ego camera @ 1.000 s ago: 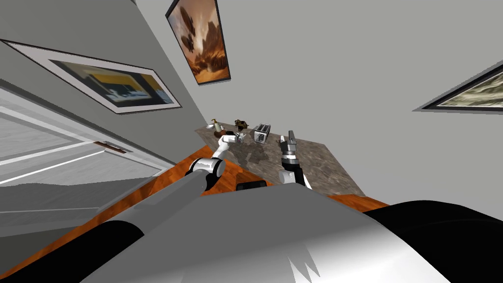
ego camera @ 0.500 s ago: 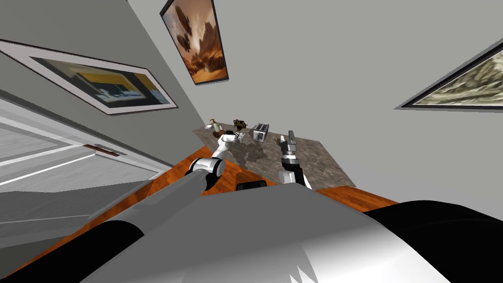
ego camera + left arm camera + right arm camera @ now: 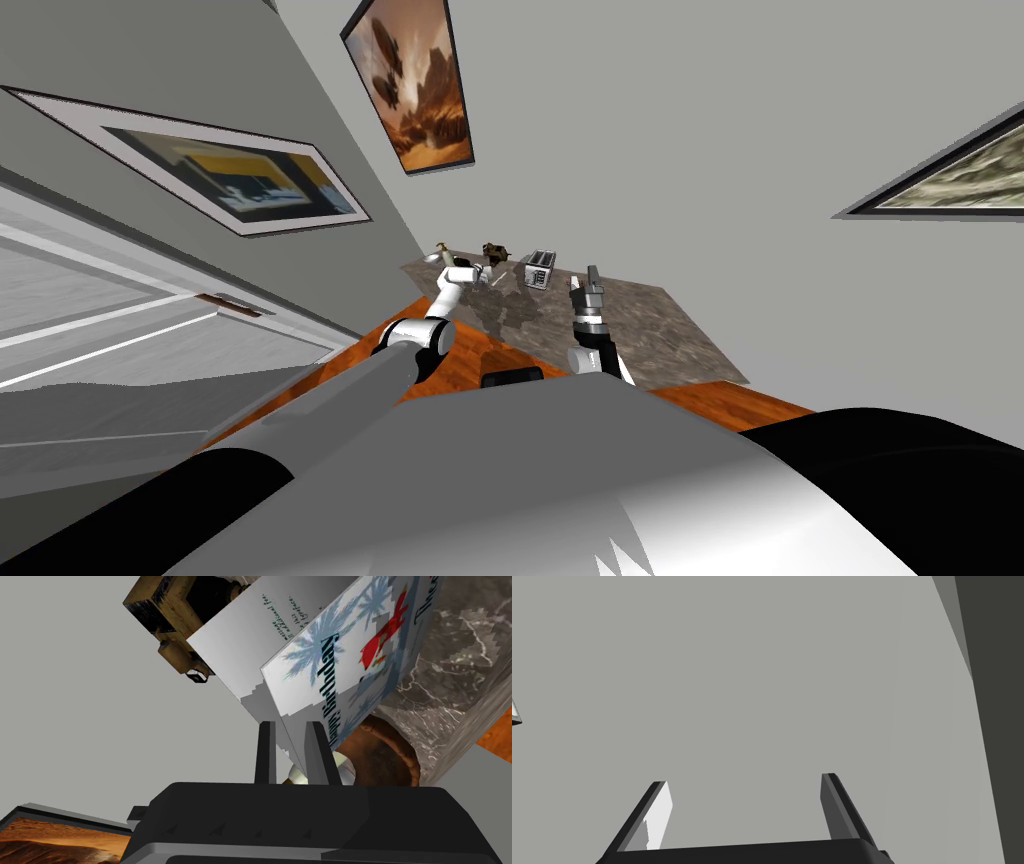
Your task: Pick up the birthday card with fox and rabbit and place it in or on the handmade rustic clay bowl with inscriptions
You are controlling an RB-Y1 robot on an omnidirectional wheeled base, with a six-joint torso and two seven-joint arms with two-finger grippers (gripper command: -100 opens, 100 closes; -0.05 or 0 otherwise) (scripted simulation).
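Observation:
The birthday card (image 3: 350, 651), white with blue palm prints and a red animal, is tilted in the air, one edge clamped between the fingers of my left gripper (image 3: 290, 724). Just beyond the fingers, under the card's low corner, lies the brown clay bowl (image 3: 395, 751) on the marble counter (image 3: 450, 676). In the head view my left gripper (image 3: 468, 272) reaches over the counter's far left end, and the card (image 3: 497, 279) shows as a thin white sliver. My right gripper (image 3: 585, 282) is raised over the counter's middle, fingers open and empty (image 3: 744, 778).
A toaster (image 3: 540, 268), a dark brown wooden object (image 3: 495, 250) and a soap bottle (image 3: 445, 252) stand along the counter's back by the wall. The wooden object (image 3: 165, 606) is close behind the card. Bare marble (image 3: 650, 320) lies to the right.
My left arm has stretched farther toward the counter's far left corner, carrying the card. The head camera has swung a little. The right arm has stayed put.

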